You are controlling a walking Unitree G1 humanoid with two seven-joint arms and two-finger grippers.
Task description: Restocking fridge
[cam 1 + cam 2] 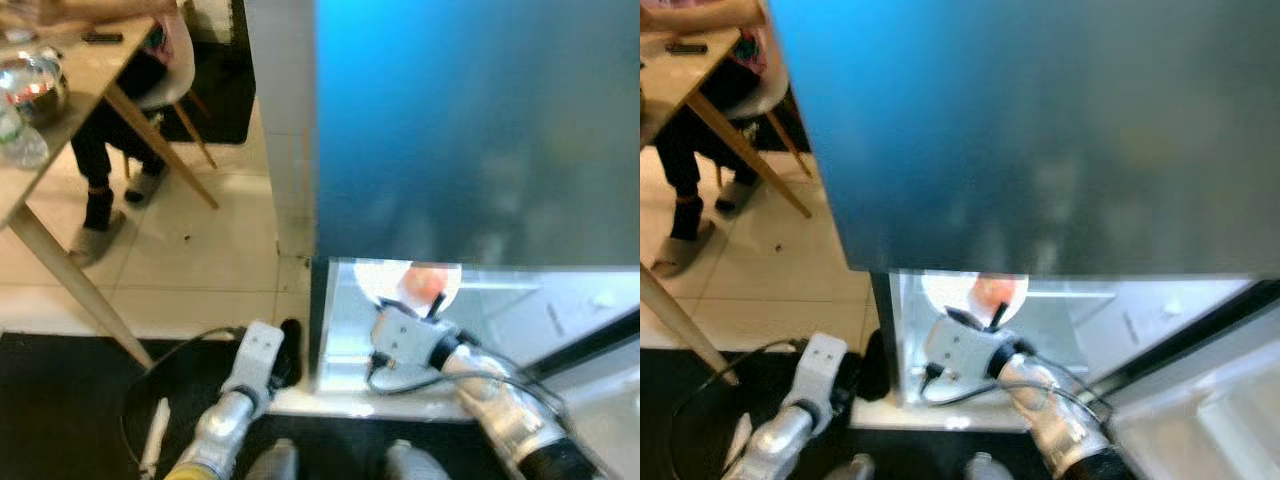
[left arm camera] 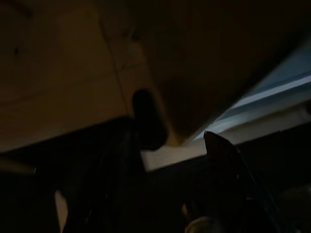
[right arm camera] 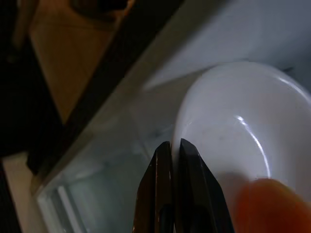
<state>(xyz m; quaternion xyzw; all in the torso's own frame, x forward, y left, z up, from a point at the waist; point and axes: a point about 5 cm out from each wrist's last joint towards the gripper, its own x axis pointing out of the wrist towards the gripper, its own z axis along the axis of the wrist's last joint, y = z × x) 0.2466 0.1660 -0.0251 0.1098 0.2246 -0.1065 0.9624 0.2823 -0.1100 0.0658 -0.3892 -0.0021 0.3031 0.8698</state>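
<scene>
A white bowl [image 3: 243, 121] with an orange-red fruit [image 3: 272, 204] in it is held by its rim in my right gripper, inside the open fridge. My right gripper [image 3: 171, 144] reaches into the fridge, its fingers closed on the bowl's near rim. From the head, the bowl [image 1: 385, 280] and fruit [image 1: 425, 285] show just under the blue-grey fridge front [image 1: 470, 130], with the right gripper [image 1: 438, 303] against them. My left arm [image 1: 255, 365] hangs low beside the fridge's left edge.
A wooden table [image 1: 60, 120] with a metal bowl and bottle stands at the left, and a person [image 1: 110, 170] sits at it. A black mat [image 1: 60, 400] with a cable lies under me. The open fridge door [image 1: 610, 400] stands at the right.
</scene>
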